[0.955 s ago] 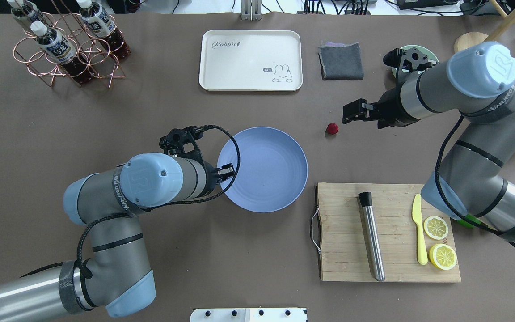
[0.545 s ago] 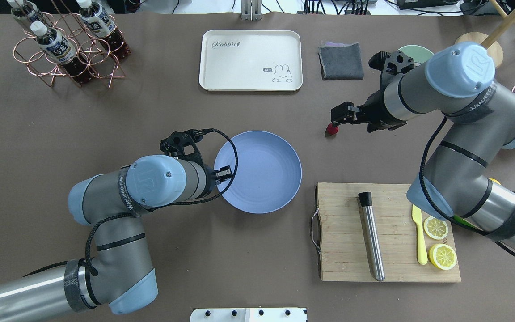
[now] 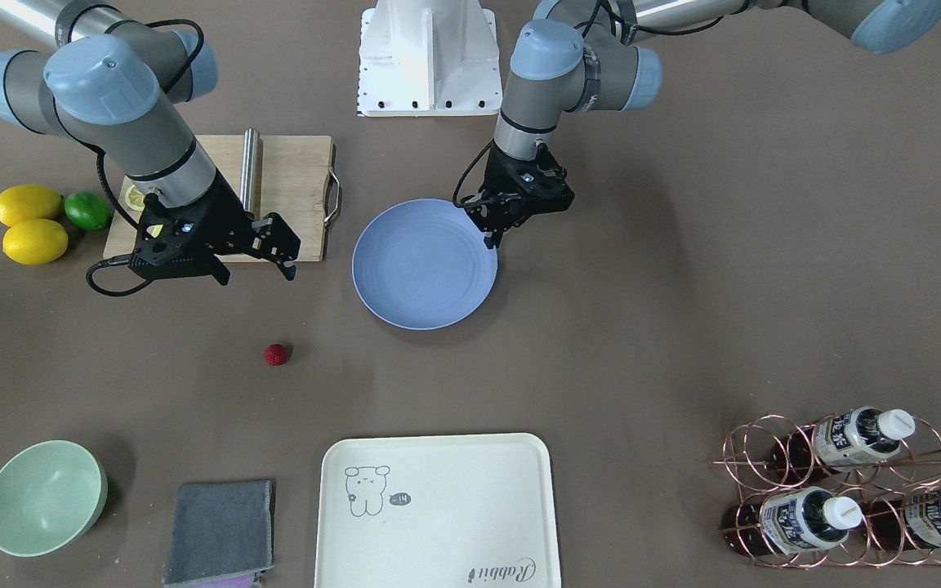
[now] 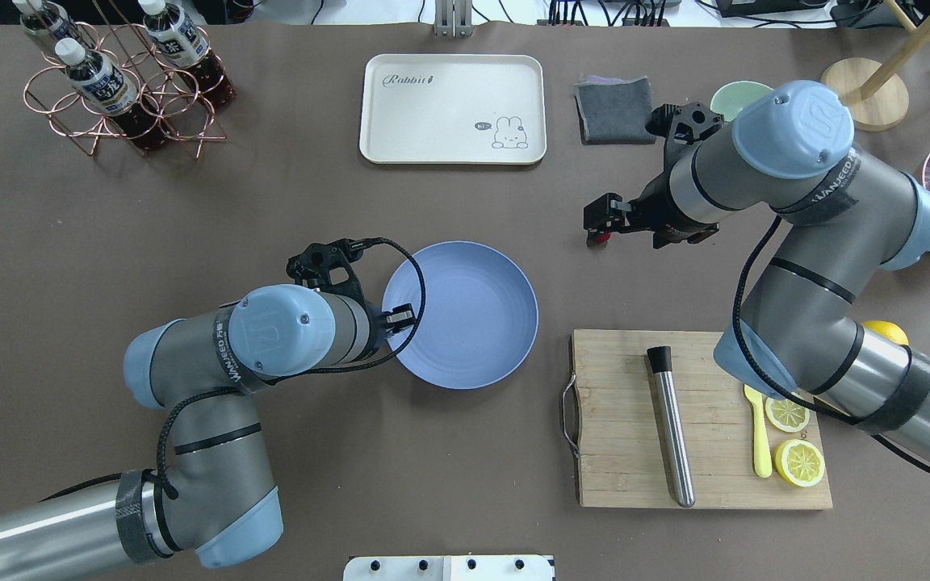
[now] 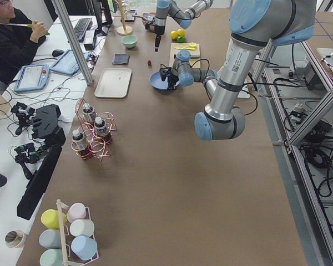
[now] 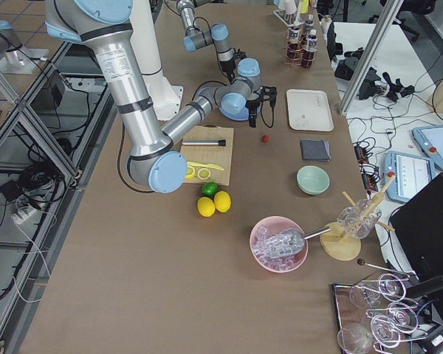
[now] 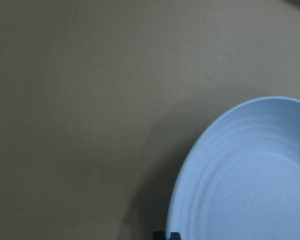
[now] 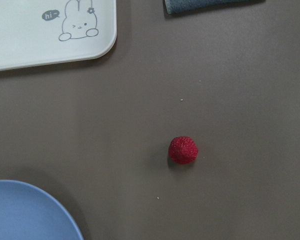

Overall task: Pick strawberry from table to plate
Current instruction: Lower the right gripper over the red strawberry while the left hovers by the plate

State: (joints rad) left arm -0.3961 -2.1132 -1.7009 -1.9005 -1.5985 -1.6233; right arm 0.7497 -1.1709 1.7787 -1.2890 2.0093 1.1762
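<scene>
The strawberry (image 3: 276, 354), small and red, lies on the grey-brown table (image 3: 683, 286), also seen bare in the right wrist view (image 8: 183, 149). From overhead the strawberry (image 4: 593, 240) is mostly covered by my right gripper (image 4: 594, 224). That right gripper (image 3: 254, 273) hangs above the table with its jaws wide open and nothing between them. The blue-lavender plate (image 4: 473, 331) sits at the table's middle. My left gripper (image 4: 400, 316) is shut on the plate's near-left rim (image 3: 491, 238); the plate (image 7: 250, 175) fills the left wrist view's lower right.
A wooden cutting board (image 4: 618, 420) with a metal rod, a yellow knife and lemon slices lies right of the plate. At the back stand a cream tray (image 4: 453, 109), a grey cloth (image 4: 614, 109), a mint bowl (image 3: 44, 496) and a bottle rack (image 4: 122, 81). Lemons and a lime (image 3: 29, 224) sit beside the board.
My right gripper has travelled left to hang over the strawberry. The left gripper has pulled the plate a little leftward and toward the robot.
</scene>
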